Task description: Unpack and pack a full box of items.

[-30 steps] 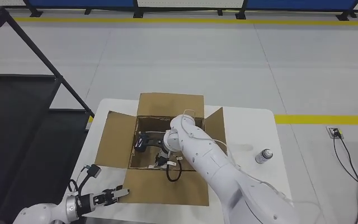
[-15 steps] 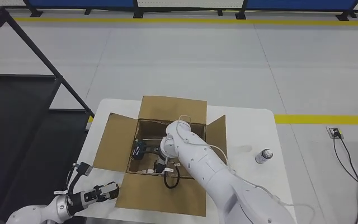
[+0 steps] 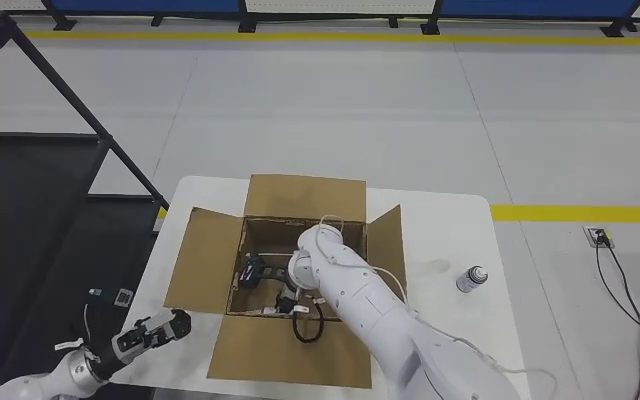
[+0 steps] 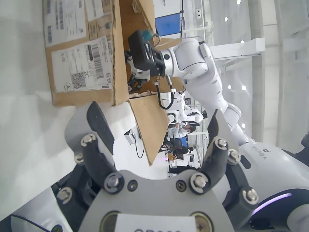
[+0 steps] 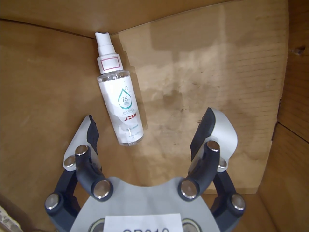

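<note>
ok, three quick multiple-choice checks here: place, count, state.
1. Where is the spray bottle? A) lying on the box floor B) on a shelf C) hanging from a flap
2. How many bottles stand on the table outside the box? A) none B) one C) three
3. Right claw? A) shut on the spray bottle B) open, empty C) shut on a flap
1A: it lies flat on the cardboard bottom. 2B: a lone bottle stands beside the box. 3B: it gapes wide above the spray bottle.
</note>
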